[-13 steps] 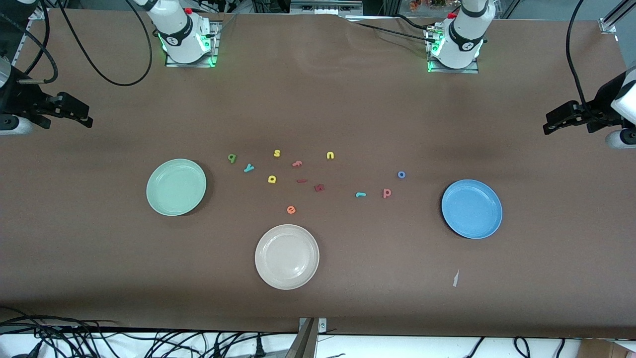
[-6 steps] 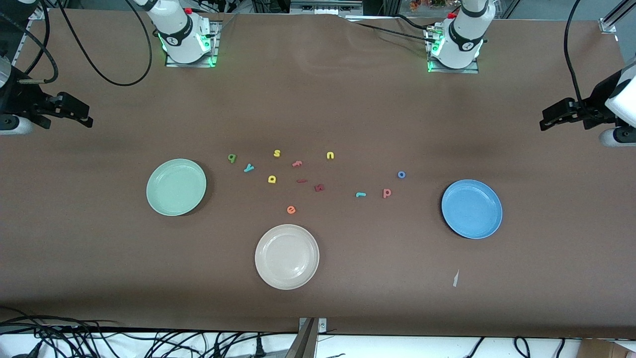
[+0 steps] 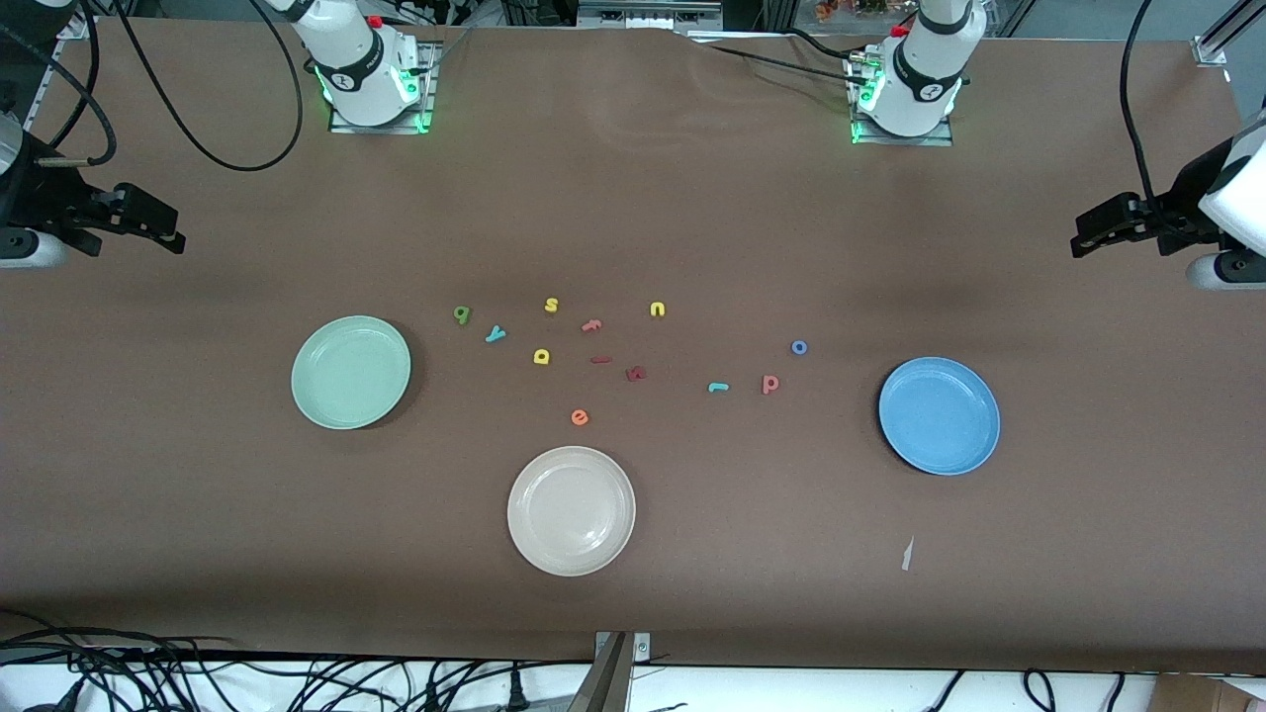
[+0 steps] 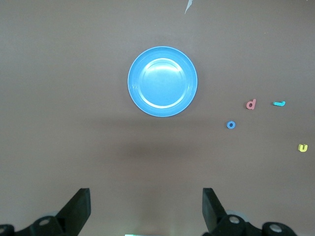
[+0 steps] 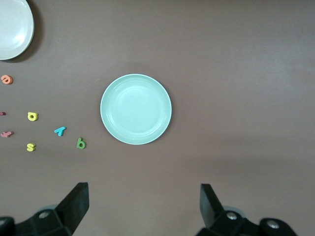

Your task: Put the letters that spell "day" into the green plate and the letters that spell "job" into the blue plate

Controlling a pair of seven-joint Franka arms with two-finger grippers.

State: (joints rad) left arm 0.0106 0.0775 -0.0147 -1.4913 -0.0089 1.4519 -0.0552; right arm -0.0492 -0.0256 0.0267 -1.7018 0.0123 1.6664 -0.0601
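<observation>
The green plate (image 3: pixel 351 373) lies toward the right arm's end, the blue plate (image 3: pixel 939 415) toward the left arm's end; both hold nothing. Beside the green plate lie a dark green letter (image 3: pixel 462 314), a teal "y" (image 3: pixel 495 334) and a yellow round-bowled letter (image 3: pixel 541 356). Closer to the blue plate lie a blue "o" (image 3: pixel 799 347), a salmon letter (image 3: pixel 769 384) and a teal "j" (image 3: pixel 718 387). My left gripper (image 3: pixel 1080 240) hangs open high over its table end, with the blue plate (image 4: pixel 162 81) below it. My right gripper (image 3: pixel 176 237) hangs open over its end, above the green plate (image 5: pixel 136 109).
A cream-white plate (image 3: pixel 571 510) lies nearest the front camera. Among the letters are a yellow "s" (image 3: pixel 551 305), a yellow "u" (image 3: pixel 657 310), an orange "e" (image 3: pixel 580 417), a salmon letter (image 3: pixel 591 324) and two dark red pieces (image 3: pixel 636 373). A paper scrap (image 3: pixel 906 554) lies close to the blue plate.
The left gripper has drifted a little toward the middle of the table. The right arm, the plates and the letters have not moved.
</observation>
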